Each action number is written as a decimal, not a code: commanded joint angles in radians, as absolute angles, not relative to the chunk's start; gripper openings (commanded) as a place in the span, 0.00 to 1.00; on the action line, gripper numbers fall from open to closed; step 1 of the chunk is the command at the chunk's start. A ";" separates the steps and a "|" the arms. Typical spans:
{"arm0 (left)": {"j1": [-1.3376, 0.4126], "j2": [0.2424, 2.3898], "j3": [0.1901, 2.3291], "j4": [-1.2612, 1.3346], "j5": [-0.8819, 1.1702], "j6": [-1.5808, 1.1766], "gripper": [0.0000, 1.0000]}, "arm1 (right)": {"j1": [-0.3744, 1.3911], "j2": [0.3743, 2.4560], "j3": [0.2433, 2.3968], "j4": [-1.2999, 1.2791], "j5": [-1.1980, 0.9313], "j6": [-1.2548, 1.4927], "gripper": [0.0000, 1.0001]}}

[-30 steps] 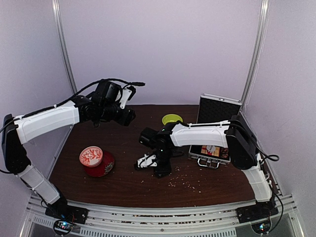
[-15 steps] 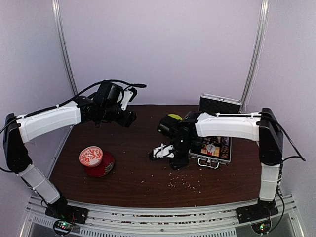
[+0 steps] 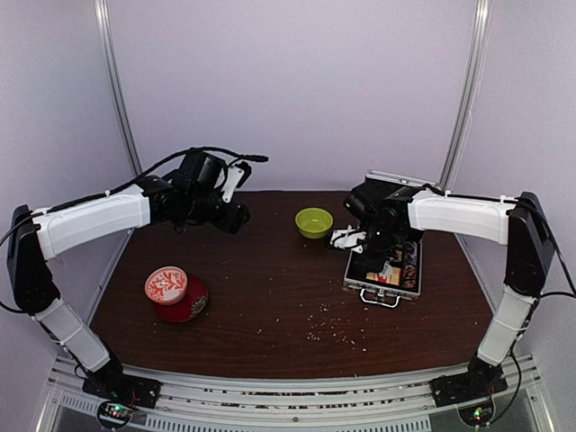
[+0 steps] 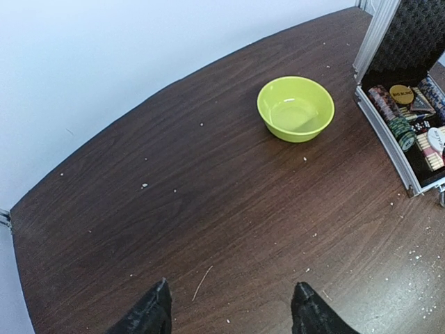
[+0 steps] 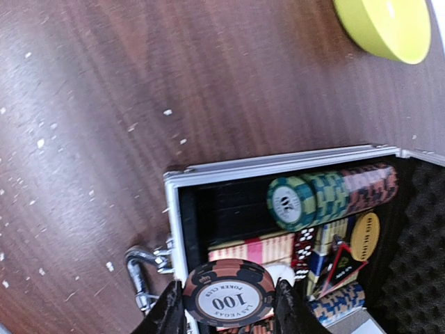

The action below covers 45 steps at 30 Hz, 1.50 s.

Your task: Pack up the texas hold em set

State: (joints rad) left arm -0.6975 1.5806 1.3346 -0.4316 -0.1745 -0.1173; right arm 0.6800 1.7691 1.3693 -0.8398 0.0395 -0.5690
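The silver case (image 3: 385, 270) lies open at the right of the table, lid (image 3: 396, 191) upright behind it. In the right wrist view the case (image 5: 175, 209) holds a row of chips (image 5: 327, 195), card decks (image 5: 261, 247), red dice (image 5: 304, 245) and a round yellow button (image 5: 365, 236). My right gripper (image 3: 358, 239) hovers over the case, shut on a small stack of black-and-orange "100" chips (image 5: 228, 299). My left gripper (image 4: 229, 313) is open and empty, held high above the back left of the table (image 3: 202, 193). The case also shows in the left wrist view (image 4: 403, 125).
A lime-green bowl (image 3: 313, 221) stands just left of the case; it also shows in the left wrist view (image 4: 295, 108). A red-and-white round tin (image 3: 174, 292) sits at the front left. Pale crumbs (image 3: 333, 335) are scattered on the dark wood in front of the case.
My right arm has swung from the table's middle back and right to above the open case, carrying the chips. The left arm has hardly moved.
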 commanded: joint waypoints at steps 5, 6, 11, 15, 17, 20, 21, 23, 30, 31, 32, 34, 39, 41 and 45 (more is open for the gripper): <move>-0.709 1.604 1.341 -0.425 -0.168 -0.120 0.60 | 0.650 1.818 1.338 -0.632 0.197 -0.547 0.37; -0.709 1.604 1.341 -0.425 -0.170 -0.120 0.60 | 0.647 1.825 1.336 -0.613 0.209 -0.548 0.37; -0.710 1.605 1.341 -0.426 -0.171 -0.118 0.60 | 0.644 1.839 1.317 -0.563 0.226 -0.561 0.38; -0.709 1.606 1.342 -0.427 -0.168 -0.119 0.60 | 0.644 1.851 1.306 -0.546 0.238 -0.566 0.38; -0.709 1.606 1.342 -0.426 -0.162 -0.118 0.60 | 0.644 1.857 1.302 -0.539 0.236 -0.566 0.38; -0.710 1.608 1.342 -0.427 -0.160 -0.118 0.60 | 0.644 1.866 1.304 -0.536 0.234 -0.566 0.38; -0.709 1.609 1.343 -0.427 -0.161 -0.119 0.60 | 0.645 1.871 1.305 -0.535 0.233 -0.566 0.38; -0.709 1.611 1.345 -0.430 -0.161 -0.118 0.60 | 0.644 1.878 1.307 -0.537 0.234 -0.567 0.38; -0.710 1.609 1.344 -0.430 -0.161 -0.118 0.60 | 0.645 1.895 1.302 -0.538 0.243 -0.576 0.39; -0.708 1.610 1.345 -0.430 -0.160 -0.118 0.60 | 0.644 1.896 1.302 -0.536 0.245 -0.575 0.39; -0.709 1.611 1.345 -0.430 -0.159 -0.118 0.60 | 0.644 1.898 1.301 -0.535 0.248 -0.576 0.40; -0.709 1.610 1.345 -0.430 -0.158 -0.118 0.60 | 0.644 1.898 1.299 -0.530 0.251 -0.574 0.42; -0.710 1.612 1.347 -0.432 -0.152 -0.118 0.60 | 0.644 1.896 1.290 -0.511 0.270 -0.574 0.48; -0.709 1.611 1.347 -0.433 -0.152 -0.118 0.60 | 0.644 1.895 1.289 -0.502 0.277 -0.575 0.50; -0.709 1.611 1.347 -0.433 -0.147 -0.118 0.60 | 0.644 1.896 1.292 -0.502 0.282 -0.574 0.53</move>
